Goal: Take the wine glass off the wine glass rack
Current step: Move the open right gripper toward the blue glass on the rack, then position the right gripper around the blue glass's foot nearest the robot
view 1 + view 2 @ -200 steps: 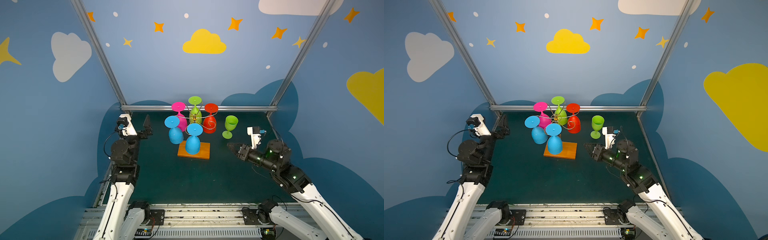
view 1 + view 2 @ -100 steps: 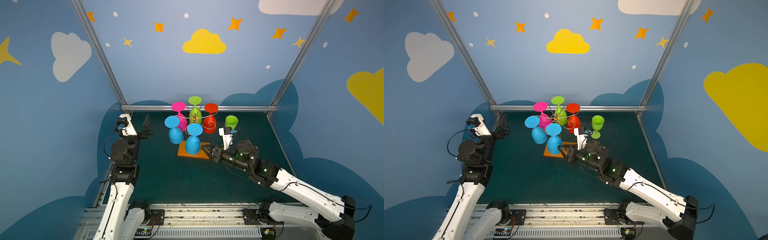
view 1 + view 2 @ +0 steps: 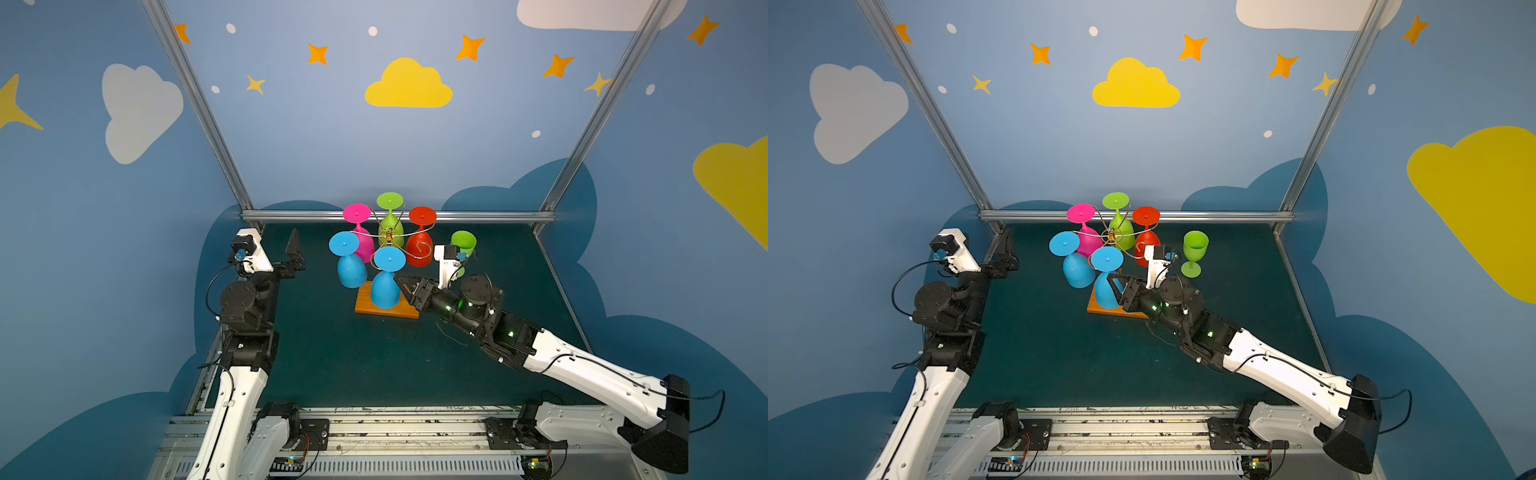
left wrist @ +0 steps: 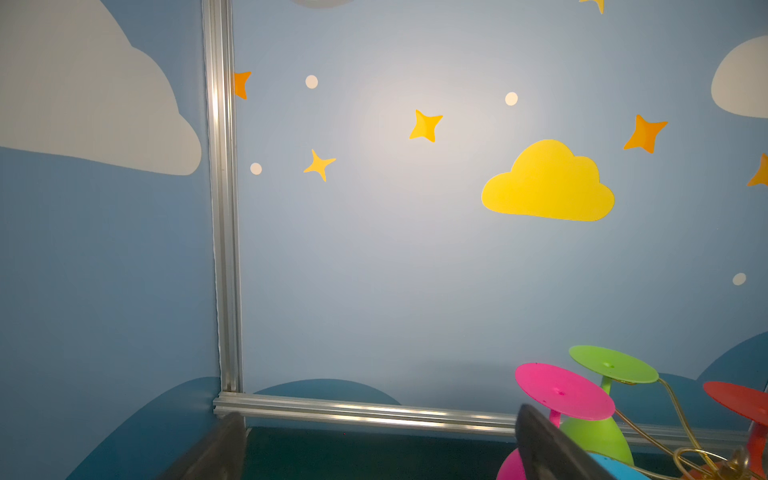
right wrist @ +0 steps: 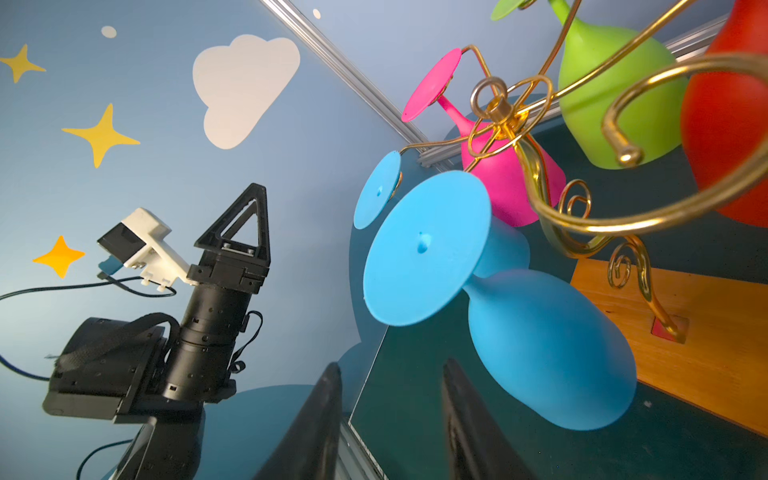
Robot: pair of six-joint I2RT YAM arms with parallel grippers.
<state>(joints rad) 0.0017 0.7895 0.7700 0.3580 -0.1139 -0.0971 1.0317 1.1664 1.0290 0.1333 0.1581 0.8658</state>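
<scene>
Looking along the right wrist feed, I see the right gripper point(image 5: 392, 368) with its two black fingers point(image 5: 318, 419) parted to a middling gap and nothing between them. Just beyond them hangs the sky-blue plastic wine glass point(image 5: 544, 349), upside down, bowl low and round foot up. The fingertips sit just beside its bowl, and I cannot tell whether they touch it.

I take the rack's hub as the dial centre in both top views, with 12 o'clock at the back wall. That glass hangs at 6 o'clock on the gold wire wine glass rack point(image 3: 388, 237), over the rack's orange-brown wooden base point(image 3: 365, 306). My right arm reaches in from about 4 o'clock.

Round the dial hang a second sky-blue glass point(image 3: 352, 272) at 8 o'clock, a hot-pink glass point(image 3: 356, 213) at 10, a lime-green glass point(image 3: 392, 227) at 12 and a red glass point(image 3: 413, 245) at 2, all foot-up. Another lime-green glass point(image 3: 1194, 251) stands upright on the dark green table mat point(image 3: 332, 357) at 3 o'clock, near the rack but apart from it.

The left gripper point(image 4: 378, 415) is spread wide and empty, out at 9 o'clock, well apart from the rack, aimed at the back wall.
</scene>
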